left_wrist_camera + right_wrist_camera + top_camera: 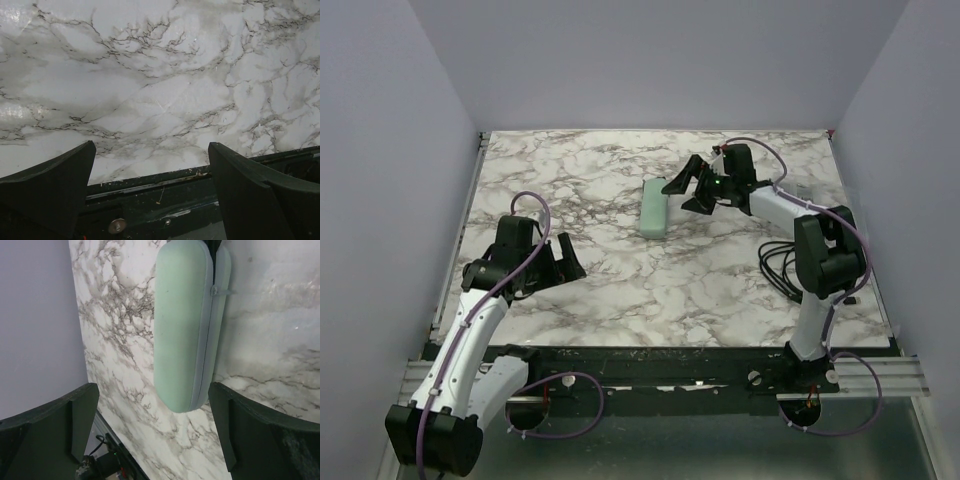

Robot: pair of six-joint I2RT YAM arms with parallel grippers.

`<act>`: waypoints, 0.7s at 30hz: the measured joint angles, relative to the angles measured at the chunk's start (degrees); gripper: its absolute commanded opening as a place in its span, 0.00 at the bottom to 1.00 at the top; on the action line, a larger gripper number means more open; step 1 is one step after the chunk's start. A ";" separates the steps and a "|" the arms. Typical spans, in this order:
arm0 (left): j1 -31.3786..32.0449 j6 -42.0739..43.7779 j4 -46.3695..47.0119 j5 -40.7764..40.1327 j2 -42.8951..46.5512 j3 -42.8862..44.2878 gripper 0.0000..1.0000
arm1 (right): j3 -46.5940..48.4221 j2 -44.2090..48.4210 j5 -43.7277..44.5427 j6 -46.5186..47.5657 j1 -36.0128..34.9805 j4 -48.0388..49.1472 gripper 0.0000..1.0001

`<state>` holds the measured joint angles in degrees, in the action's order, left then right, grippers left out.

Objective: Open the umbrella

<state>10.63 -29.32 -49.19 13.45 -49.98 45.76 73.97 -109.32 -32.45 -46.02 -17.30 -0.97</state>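
The umbrella is packed in its case. The pale mint-green oval clamshell case lies shut on the marble table, back of centre. My right gripper hovers just right of it, open. In the right wrist view the case runs away from the gripper, its near end level with the fingertips and untouched. My left gripper is open over the table's near left, far from the case. Its wrist view shows only bare marble and the front edge between the fingers.
A coiled black cable lies on the table beside the right arm. Pale walls close in the left, back and right sides. A dark metal rail runs along the table's near edge below the left gripper.
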 measured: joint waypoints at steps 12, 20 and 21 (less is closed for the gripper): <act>0.00 0.20 0.04 -0.02 1.07 0.02 0.99 | 4.61 -13.57 0.94 -1.27 -0.83 6.38 0.91; 0.00 0.35 0.04 0.00 0.72 0.02 0.98 | 12.04 -21.16 -1.09 -2.62 -6.03 10.82 0.50; 0.00 0.35 0.02 -0.02 0.72 0.02 0.98 | 12.50 -21.92 -1.60 -2.93 -6.40 11.63 0.49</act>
<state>10.63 -28.97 -49.17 13.43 -49.25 45.78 86.48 -131.24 -34.04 -48.95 -23.70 10.66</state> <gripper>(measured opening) 0.983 0.593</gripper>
